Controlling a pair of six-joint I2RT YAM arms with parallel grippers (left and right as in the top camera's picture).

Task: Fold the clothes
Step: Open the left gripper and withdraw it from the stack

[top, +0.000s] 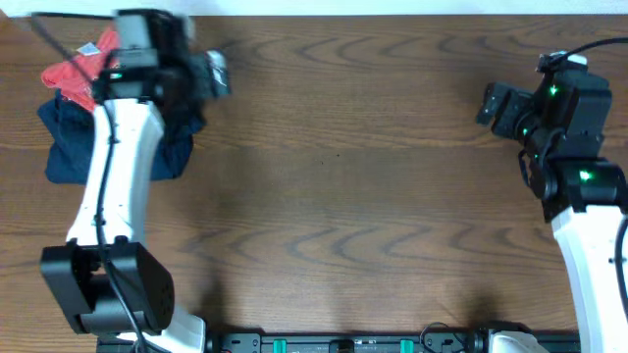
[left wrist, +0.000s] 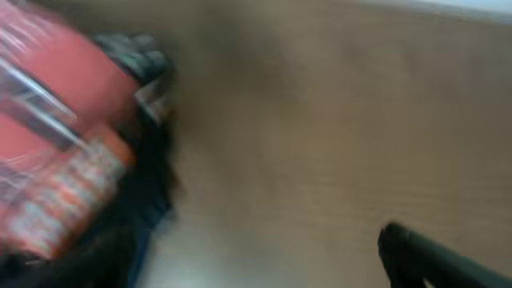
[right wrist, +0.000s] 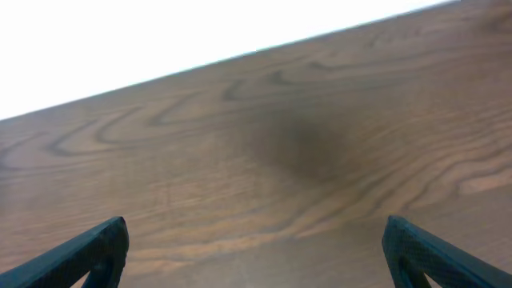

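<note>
The coral-red T-shirt (top: 71, 74) lies crumpled at the far left of the table on a pile, partly under my left arm. In the blurred left wrist view it fills the left side (left wrist: 48, 120), with light lettering showing. My left gripper (top: 214, 76) is just right of the pile, above bare wood. Both its fingers show in the wrist view, set wide, so it reads as open and holds nothing. My right gripper (top: 491, 103) is far off at the right. It is open and empty over bare wood (right wrist: 256, 240).
A navy blue garment (top: 74, 147) lies under and in front of the red shirt, and shows dark in the left wrist view (left wrist: 120, 240). The brown wooden table (top: 343, 196) spans the view. Its far edge (right wrist: 240, 56) runs close beyond the right gripper.
</note>
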